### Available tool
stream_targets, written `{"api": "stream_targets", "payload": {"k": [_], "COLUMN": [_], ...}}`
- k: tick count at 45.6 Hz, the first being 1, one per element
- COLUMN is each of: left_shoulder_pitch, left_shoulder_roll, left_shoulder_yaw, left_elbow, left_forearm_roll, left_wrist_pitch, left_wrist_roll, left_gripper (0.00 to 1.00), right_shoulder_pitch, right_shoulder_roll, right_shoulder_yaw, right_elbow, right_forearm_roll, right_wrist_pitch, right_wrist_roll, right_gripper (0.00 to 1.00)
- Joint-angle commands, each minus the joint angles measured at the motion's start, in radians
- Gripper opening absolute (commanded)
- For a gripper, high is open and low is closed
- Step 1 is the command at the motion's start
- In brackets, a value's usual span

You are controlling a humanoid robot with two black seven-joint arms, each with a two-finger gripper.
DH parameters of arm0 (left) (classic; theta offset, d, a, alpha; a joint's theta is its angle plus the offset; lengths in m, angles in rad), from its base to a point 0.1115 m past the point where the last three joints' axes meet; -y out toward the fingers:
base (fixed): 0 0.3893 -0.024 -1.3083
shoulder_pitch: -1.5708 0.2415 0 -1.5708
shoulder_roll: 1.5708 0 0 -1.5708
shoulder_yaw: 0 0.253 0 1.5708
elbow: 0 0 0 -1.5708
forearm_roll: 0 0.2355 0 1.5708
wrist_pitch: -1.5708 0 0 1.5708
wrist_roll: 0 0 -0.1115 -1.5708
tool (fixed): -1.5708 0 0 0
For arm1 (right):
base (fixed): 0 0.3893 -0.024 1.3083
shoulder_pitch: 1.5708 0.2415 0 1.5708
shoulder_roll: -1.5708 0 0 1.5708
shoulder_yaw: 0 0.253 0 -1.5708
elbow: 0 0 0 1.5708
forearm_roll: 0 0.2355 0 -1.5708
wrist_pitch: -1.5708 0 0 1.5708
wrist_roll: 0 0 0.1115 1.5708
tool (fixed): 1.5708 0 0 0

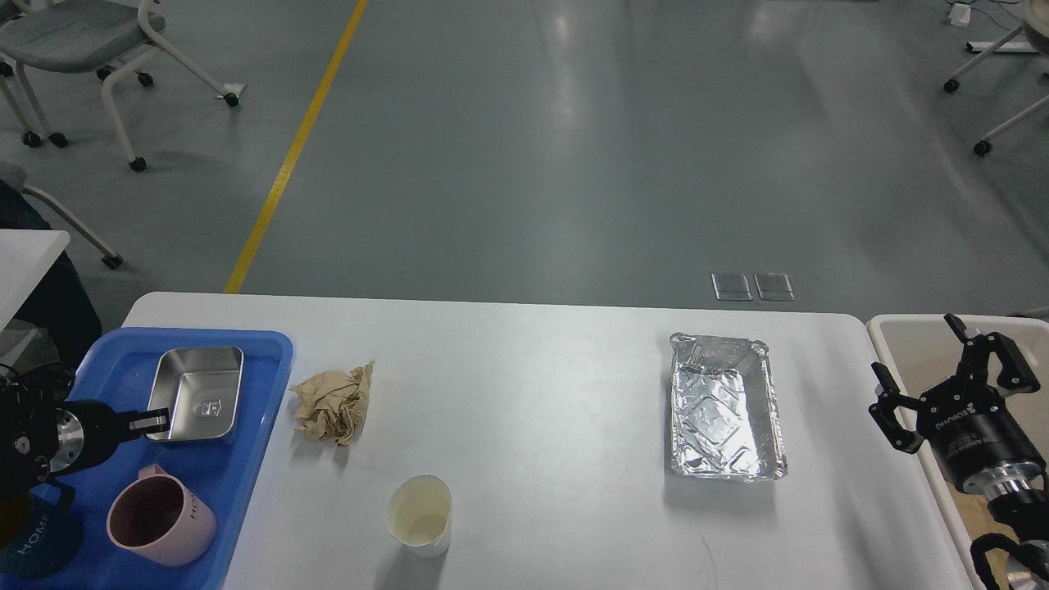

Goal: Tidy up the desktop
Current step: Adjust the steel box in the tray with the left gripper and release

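The white desktop (pixel 533 369) holds a crumpled brown paper ball (pixel 332 406), a cream paper cup (pixel 420 515) near the front edge and an empty foil tray (pixel 725 418) at the right. My left gripper (pixel 154 423) is over the blue tray (pixel 262 459), its fingers closed on the near left rim of a steel box (pixel 201 393) that rests in the tray. My right gripper (pixel 913 346) is open and empty, raised over the desktop's right edge beside the beige bin (pixel 905 332).
A pink mug (pixel 160 520) and a dark mug marked HOME (pixel 33 549) stand in the blue tray's front part. Wheeled chairs (pixel 90 49) stand on the grey floor beyond the desk, beside a yellow floor line (pixel 295 156).
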Motion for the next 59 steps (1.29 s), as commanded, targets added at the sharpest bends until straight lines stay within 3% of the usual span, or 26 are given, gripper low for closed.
{"api": "stream_targets", "payload": {"k": [1, 10, 59], "left_shoulder_pitch": [-0.003, 0.0, 0.009], "left_shoulder_roll": [0.0, 0.0, -0.009], "left_shoulder_yaw": [-0.02, -0.051, -0.042], "left_elbow": [0.01, 0.01, 0.01], "left_forearm_roll": [-0.003, -0.026, -0.024], "left_wrist_pitch": [0.001, -0.002, 0.009], "left_wrist_roll": [-0.001, -0.001, -0.014], "left_gripper": [0.88, 0.96, 0.96], "right_shoulder_pitch": [0.0, 0.001, 0.0], "right_shoulder_roll": [-0.003, -0.003, -0.005], "right_shoulder_yaw": [-0.002, 0.0, -0.002], "right_elbow": [0.0, 0.0, 0.0], "right_forearm_roll": [0.0, 0.0, 0.0], "right_wrist_pitch": [0.0, 0.0, 0.0], "right_wrist_roll": [0.0, 0.0, 0.0], "right_gripper": [1.0, 1.0, 1.0]}}
